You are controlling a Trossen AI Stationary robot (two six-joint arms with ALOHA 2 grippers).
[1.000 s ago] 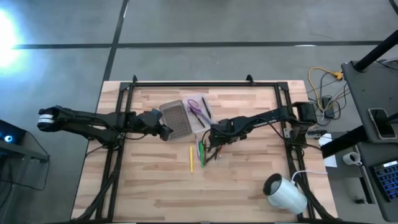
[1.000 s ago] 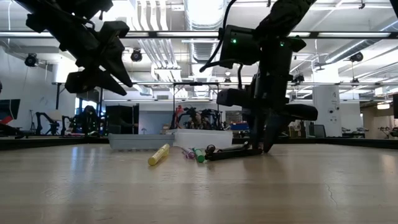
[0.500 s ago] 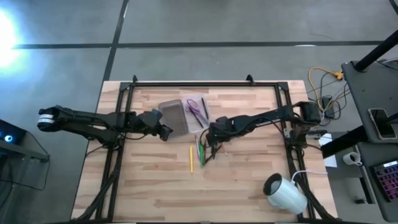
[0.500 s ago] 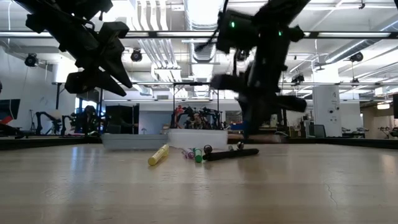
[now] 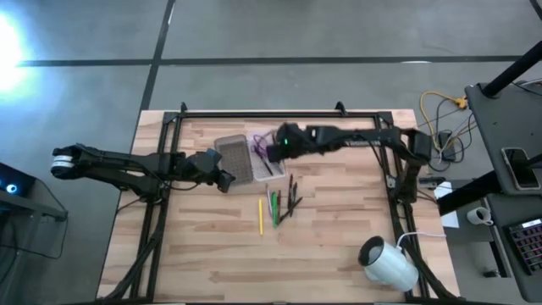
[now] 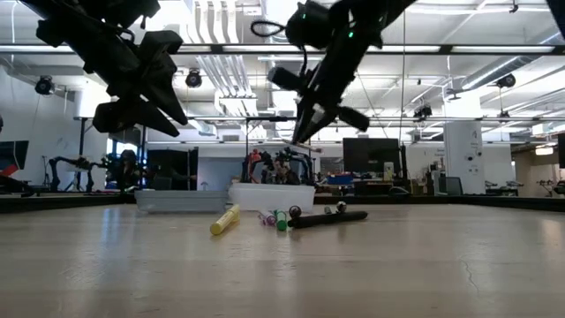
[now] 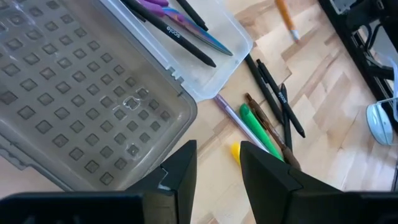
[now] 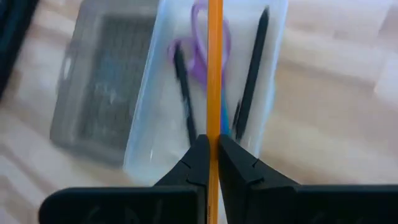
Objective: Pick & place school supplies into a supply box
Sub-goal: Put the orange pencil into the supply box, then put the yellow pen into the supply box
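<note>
Right wrist view: the right gripper [image 8: 210, 155] has its jaws shut on an orange pencil [image 8: 214, 74], which hangs over the supply box [image 8: 155, 124]; purple-handled scissors [image 8: 208, 59] and two dark pens [image 8: 252, 68] lie inside the box
High view: the supply box [image 5: 264, 171] sits toward the desk's far edge, near the middle; the right gripper [image 5: 282, 146] is above it
Lid: the grey lid [image 5: 236, 159] lies touching the box on its left side; the left gripper [image 5: 225, 180] hovers just beside the lid's near corner
Left jaws: parted with a gap between them, nothing held [image 7: 214, 171]
Loose supplies: a yellow pen [image 5: 261, 215], a green pen [image 5: 274, 208] and dark pens [image 5: 292, 196] lie together on the desk [image 5: 339, 246], just nearer than the box
Near right corner: a white roll [image 5: 388, 263] at the desk's edge
</note>
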